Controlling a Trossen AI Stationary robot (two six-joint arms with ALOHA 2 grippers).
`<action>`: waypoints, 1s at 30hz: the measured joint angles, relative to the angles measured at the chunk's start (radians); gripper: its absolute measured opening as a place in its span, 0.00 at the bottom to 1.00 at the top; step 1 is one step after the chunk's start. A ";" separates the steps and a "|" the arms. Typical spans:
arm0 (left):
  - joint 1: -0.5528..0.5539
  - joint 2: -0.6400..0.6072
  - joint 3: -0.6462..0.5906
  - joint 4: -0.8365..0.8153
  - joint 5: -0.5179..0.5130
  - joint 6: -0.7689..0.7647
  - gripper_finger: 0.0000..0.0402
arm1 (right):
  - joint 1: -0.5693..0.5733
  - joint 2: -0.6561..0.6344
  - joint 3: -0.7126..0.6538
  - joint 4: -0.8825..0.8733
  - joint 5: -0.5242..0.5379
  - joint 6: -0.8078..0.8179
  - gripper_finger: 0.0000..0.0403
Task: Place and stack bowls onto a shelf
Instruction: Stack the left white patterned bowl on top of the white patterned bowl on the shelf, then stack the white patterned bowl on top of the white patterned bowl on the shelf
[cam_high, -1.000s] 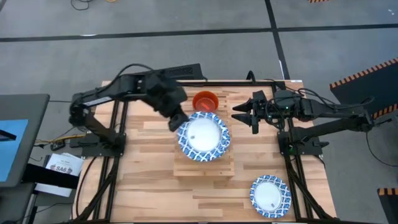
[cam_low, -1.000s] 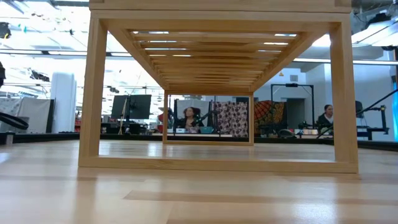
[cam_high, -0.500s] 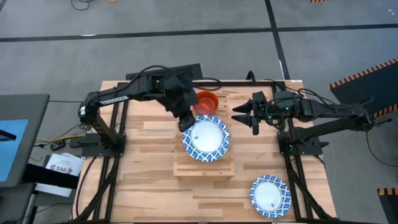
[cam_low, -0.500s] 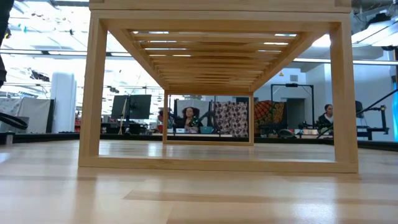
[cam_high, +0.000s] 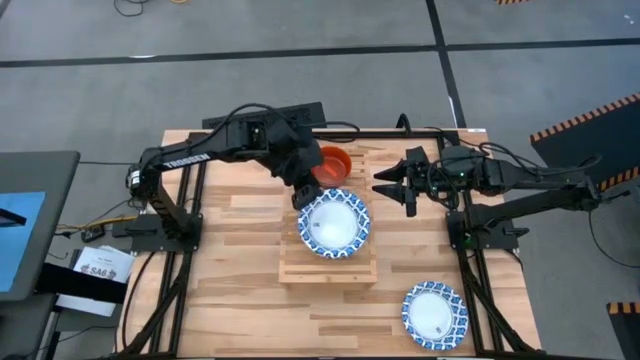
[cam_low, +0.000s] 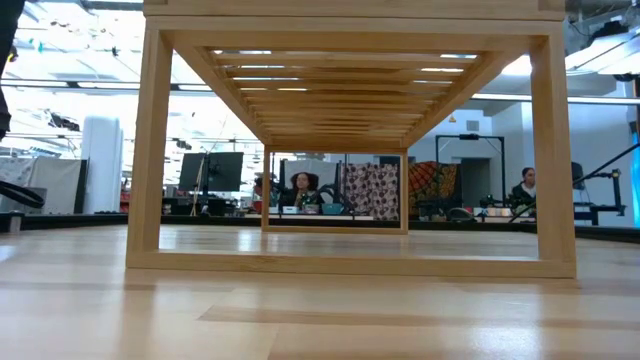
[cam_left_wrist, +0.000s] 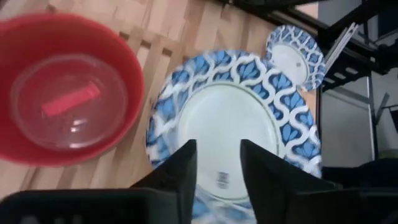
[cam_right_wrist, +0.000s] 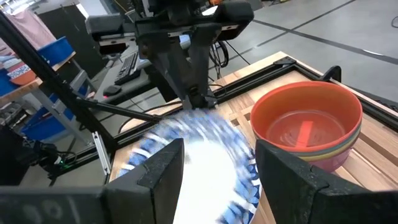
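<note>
On top of the slatted shelf (cam_high: 328, 268) at table centre sits the blue-rimmed bowl (cam_high: 334, 223), with the stack of small bowls, red one uppermost (cam_high: 330, 161), just beside it at its 11 o'clock. I have the left gripper (cam_high: 306, 194) on that bowl's rim at about 10 o'clock; my wrist camera shows the rim (cam_left_wrist: 219, 186) running into the narrow gap between both fingers, which is opening to let go of the bowl. The bowl is round, so no long axis matters; what counts is that it rests on the shelf.

The right gripper (cam_high: 385, 181) waits at the bowl's 2 o'clock, fingers spread, clear of it. Second blue-rimmed bowl (cam_high: 435, 315) lies on the table at 5 o'clock, nearer the right arm.

Against the frame a second back: left gripper and bowl have shifted slightly toward 3 o'clock; right arm unchanged.
</note>
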 joint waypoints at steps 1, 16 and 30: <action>0.000 0.000 0.000 0.008 0.000 0.000 0.28 | 0.000 0.000 0.000 0.000 0.000 0.000 0.56; 0.070 -0.175 0.088 0.051 -0.064 0.123 0.40 | 0.000 0.000 0.000 0.164 0.000 0.000 0.56; -0.142 -0.725 -0.776 0.927 -0.234 0.150 0.40 | -0.002 0.000 0.001 0.213 0.000 0.000 0.56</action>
